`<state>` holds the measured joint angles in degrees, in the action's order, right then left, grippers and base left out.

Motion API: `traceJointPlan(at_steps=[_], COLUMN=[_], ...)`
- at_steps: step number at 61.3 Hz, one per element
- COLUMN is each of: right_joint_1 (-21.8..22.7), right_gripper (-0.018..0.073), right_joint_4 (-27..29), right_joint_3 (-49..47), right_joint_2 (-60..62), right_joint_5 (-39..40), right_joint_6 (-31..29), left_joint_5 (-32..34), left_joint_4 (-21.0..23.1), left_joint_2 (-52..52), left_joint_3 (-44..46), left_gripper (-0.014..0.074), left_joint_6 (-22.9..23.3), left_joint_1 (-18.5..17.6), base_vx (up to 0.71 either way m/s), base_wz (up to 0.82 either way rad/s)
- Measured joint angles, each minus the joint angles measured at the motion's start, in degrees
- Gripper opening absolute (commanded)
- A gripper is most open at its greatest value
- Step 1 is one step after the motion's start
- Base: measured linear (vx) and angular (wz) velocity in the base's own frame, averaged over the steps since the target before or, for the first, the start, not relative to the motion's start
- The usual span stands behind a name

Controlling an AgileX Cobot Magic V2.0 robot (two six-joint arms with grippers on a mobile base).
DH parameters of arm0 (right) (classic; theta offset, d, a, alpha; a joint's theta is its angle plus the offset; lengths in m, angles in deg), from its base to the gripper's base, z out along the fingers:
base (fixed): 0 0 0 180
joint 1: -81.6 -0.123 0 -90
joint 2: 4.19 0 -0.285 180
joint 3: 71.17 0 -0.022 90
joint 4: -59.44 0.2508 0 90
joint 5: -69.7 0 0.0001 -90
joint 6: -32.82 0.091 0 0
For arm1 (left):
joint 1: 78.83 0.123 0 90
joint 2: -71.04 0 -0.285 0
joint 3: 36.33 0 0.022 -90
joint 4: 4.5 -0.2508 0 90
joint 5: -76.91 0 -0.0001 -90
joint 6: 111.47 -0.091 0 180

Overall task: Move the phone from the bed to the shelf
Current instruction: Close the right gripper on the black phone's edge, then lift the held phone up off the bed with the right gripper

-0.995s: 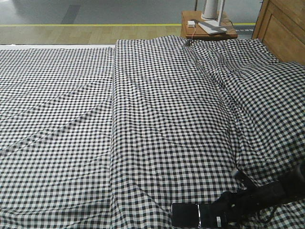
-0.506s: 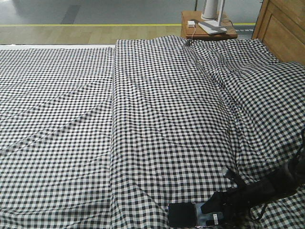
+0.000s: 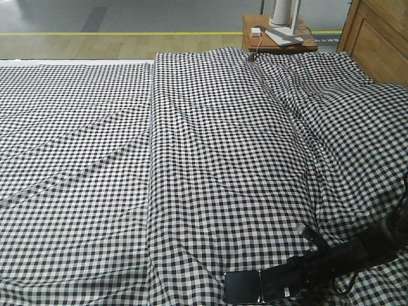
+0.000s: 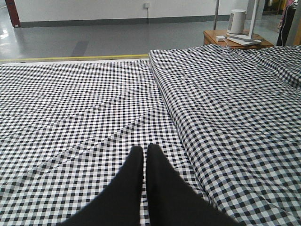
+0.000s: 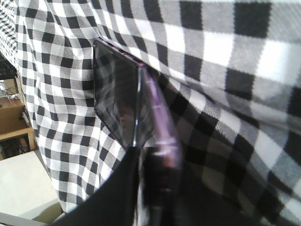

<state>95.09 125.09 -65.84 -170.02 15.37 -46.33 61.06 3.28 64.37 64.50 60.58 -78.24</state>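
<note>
The phone, a glossy black slab, lies on the checked bed near its front edge. My right gripper reaches in from the right and is shut on the phone's right end. In the right wrist view the phone shows nearly edge-on, its pinkish rim running down between the fingers of the right gripper against the bed. My left gripper is shut on nothing, well above the bed. The shelf is in view beyond the bed.
A brown wooden headboard stands at the far right. A small brown shelf beyond the bed carries a white appliance and a cable. Grey floor lies past the bed. Folds cross the fabric.
The right arm has moved only slightly, its fingers now over the phone's right end. The phone has shifted slightly left. The bedding is otherwise unchanged.
</note>
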Motion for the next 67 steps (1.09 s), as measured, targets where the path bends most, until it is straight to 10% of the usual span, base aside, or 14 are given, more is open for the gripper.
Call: traceJointPlan(at_steps=[67], right_joint_1=[4.4], right_gripper=[-0.0004], right_joint_4=[-4.1], right_joint_3=[0.1], right_joint_2=[14.8], right_joint_5=[-10.2], right_joint_6=[5.6], left_joint_5=[0.0], left_joint_4=[0.0], left_joint_2=[0.0], left_joint_3=[0.0], left_gripper=[0.0001], left_joint_6=[0.0], left_joint_1=[0.0], base_vx=[0.00], base_wz=[0.00])
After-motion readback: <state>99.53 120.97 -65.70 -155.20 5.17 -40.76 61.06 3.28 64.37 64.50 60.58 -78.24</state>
